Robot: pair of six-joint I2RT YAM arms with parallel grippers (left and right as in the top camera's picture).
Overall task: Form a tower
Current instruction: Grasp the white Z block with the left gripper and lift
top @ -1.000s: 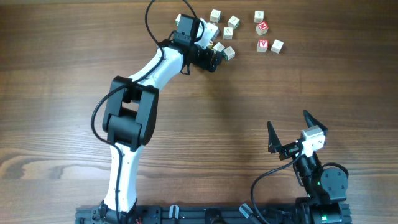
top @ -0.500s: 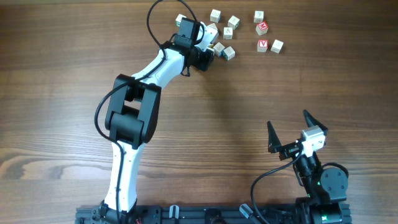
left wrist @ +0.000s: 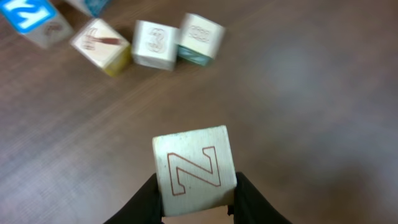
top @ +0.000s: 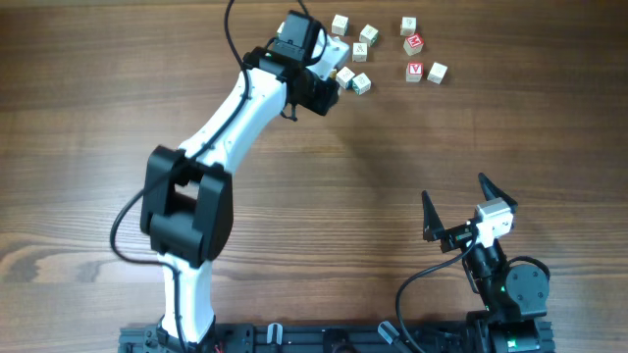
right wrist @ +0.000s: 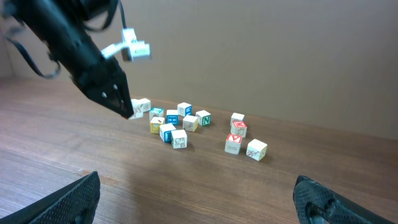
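Observation:
My left gripper (left wrist: 196, 200) is shut on a pale wooden cube (left wrist: 194, 169) with a red-outlined Z, one black finger pressed on each side. In the overhead view the left gripper (top: 322, 90) sits at the left edge of the scattered letter cubes (top: 361, 84), and the Z cube is hidden under it. No tower shows in any view; the cubes lie singly. My right gripper (top: 456, 196) stands open near the front right with nothing between its fingers, and it is wide open in its wrist view too (right wrist: 199, 199).
Loose cubes lie at the far side: pale ones (top: 340, 24) (top: 368, 35) (top: 437, 72) and red-faced ones (top: 414, 42) (top: 413, 71). The left wrist view shows three cubes in a row (left wrist: 155, 43) and a blue-lettered one (left wrist: 28, 14) beyond the held cube.
My left gripper has gone from open to shut on the Z cube, and the left arm's elbow has swung to the left. The right arm has not moved.

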